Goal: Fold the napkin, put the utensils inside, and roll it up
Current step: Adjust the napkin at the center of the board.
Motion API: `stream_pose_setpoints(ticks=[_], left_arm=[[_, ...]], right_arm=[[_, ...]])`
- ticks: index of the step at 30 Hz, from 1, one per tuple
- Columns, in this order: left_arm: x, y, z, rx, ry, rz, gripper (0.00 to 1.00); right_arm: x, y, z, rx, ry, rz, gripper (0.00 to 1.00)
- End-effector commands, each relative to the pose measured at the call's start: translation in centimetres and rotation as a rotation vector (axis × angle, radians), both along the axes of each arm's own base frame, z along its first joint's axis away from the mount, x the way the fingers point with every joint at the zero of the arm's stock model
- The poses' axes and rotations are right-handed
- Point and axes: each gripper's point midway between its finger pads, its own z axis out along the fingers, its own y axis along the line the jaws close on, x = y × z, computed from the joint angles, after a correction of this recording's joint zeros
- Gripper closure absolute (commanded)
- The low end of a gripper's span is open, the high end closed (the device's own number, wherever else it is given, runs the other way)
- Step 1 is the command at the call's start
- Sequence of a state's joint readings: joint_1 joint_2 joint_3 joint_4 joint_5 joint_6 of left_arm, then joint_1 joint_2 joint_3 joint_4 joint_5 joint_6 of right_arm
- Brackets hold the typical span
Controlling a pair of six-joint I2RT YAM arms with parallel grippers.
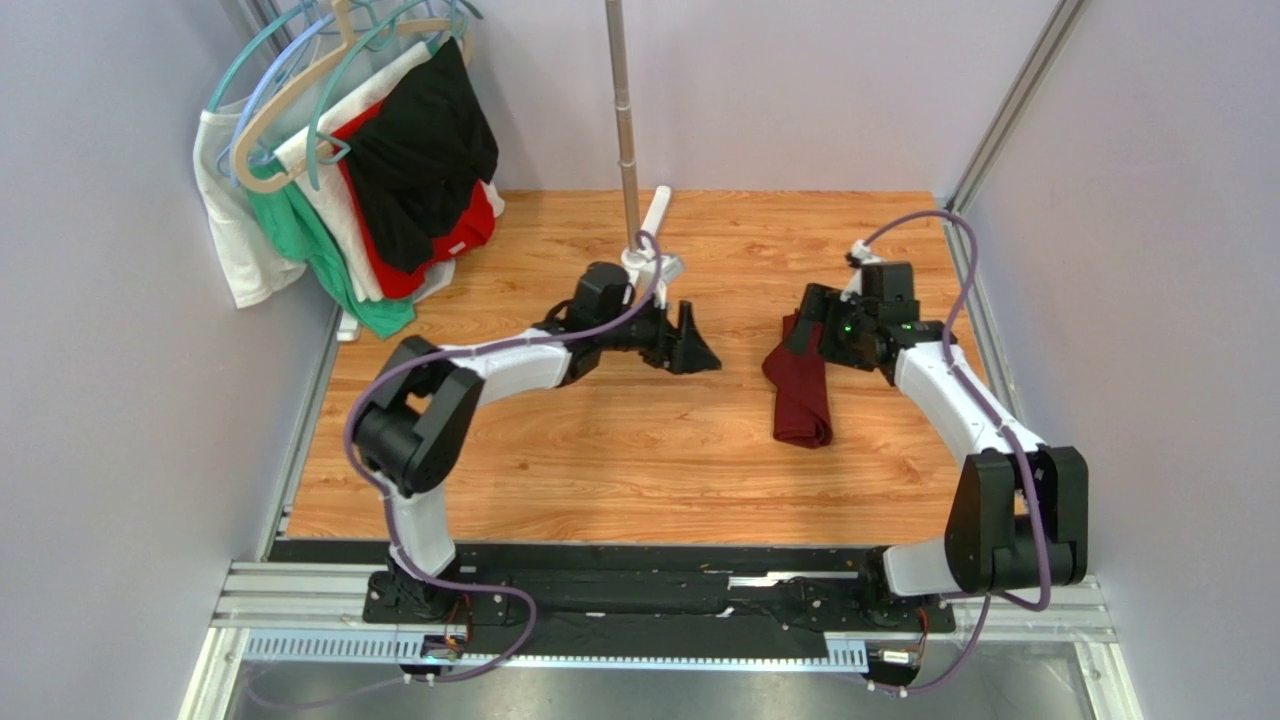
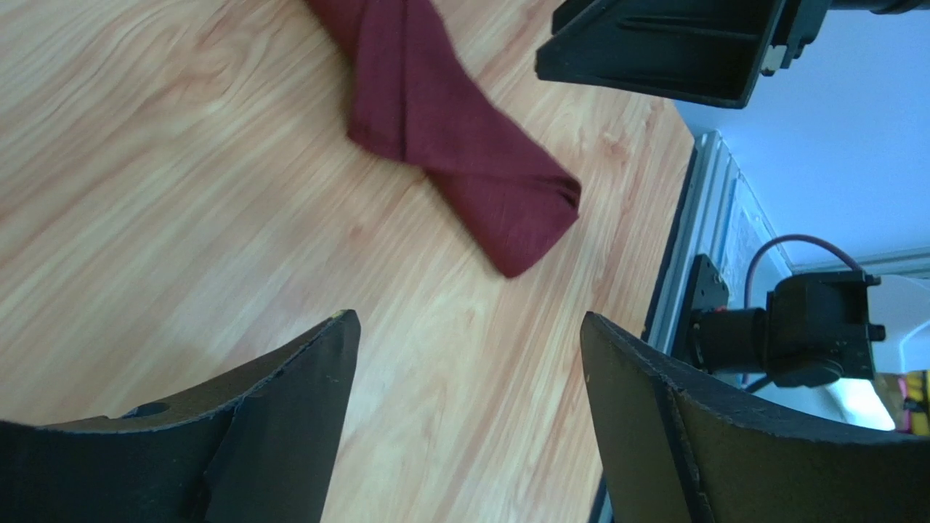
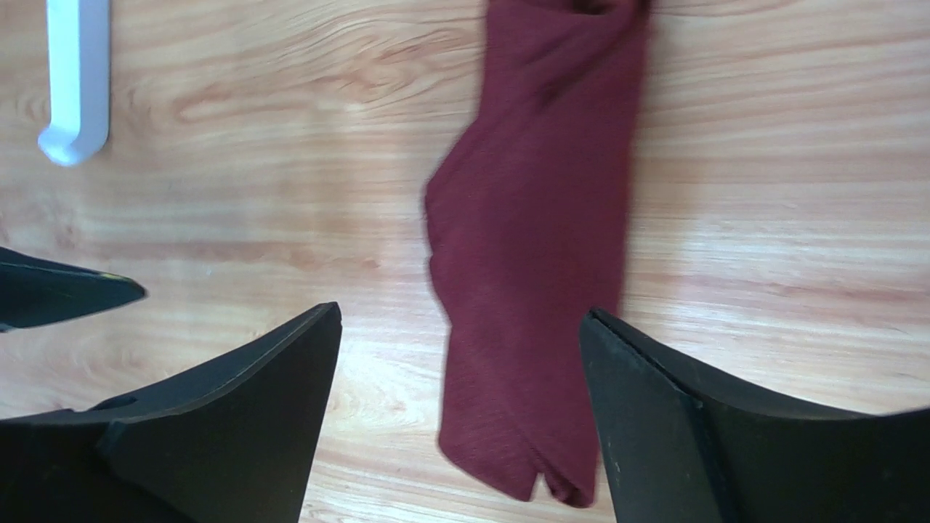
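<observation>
Maroon cloth was the only task thing showing on the pale, wood-grain worktop (image 1: 601, 450). At far left, garments (image 1: 361, 165) hung in a bunch, out of play. The left claw (image 1: 694, 342) hovered over bare wood near the metal pole (image 1: 621, 105), its matte black fingers (image 2: 295, 414) spread wide and holding nothing. Right of it lay the napkin (image 1: 804, 398), a soft, matte roll with a diagonal wrap seam, running front to back. The spoon was not visible; whether it sat inside could not be told. The right claw (image 1: 807, 333) hung above the roll's far end, fingers wide, gripping nothing. The roll looked finished. Lifting straight up, without snagging loose cloth, would keep it wound.
</observation>
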State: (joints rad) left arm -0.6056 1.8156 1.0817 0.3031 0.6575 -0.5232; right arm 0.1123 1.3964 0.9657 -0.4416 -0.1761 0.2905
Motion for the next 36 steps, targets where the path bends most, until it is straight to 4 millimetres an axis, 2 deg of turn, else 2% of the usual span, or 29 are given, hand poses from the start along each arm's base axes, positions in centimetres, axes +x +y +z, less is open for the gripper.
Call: stream_pose_setpoints(ticks=[1,2,3,6,17,23,28,36], left_arm=[[1.0,-5.5,0.4,-0.048,-0.06,-0.075,0.15],[0.7,-6.4,0.0,-0.046,-0.072,-0.096,0.15],[1.2,-7.3,-0.7,-0.042,-0.077,-0.104,0.15],[1.7,-9.1,-2.0,-0.052,-0.091,-0.137,0.14],[4.5,-12.7,-5.7,-0.065,-0.078,-0.12,0.11],[4.9,-13.3,-7.4,-0.032,-0.052,-0.114,0.1],[4.5,-13.9,-7.9,-0.033,-0.021,-0.136,0.16],[3.8,-14.7,-8.2,-0.046,0.017,-0.178,0.23]], right_arm=[[0.0,-2.1,0.4,0.128,-0.018,-0.053,0.15],[-0.3,-2.5,0.1,0.135,-0.01,-0.063,0.14],[-0.2,-3.2,0.1,0.144,-0.015,-0.086,0.14],[-0.5,-4.0,-0.2,0.191,-0.014,-0.112,0.14],[-1.3,-4.4,-2.3,0.222,0.019,-0.127,0.14],[-1.4,-4.2,-2.2,0.232,0.015,-0.123,0.14],[-1.3,-4.1,-2.6,0.236,0.021,-0.122,0.14],[-1.1,-4.2,-4.4,0.241,0.054,-0.141,0.14]])
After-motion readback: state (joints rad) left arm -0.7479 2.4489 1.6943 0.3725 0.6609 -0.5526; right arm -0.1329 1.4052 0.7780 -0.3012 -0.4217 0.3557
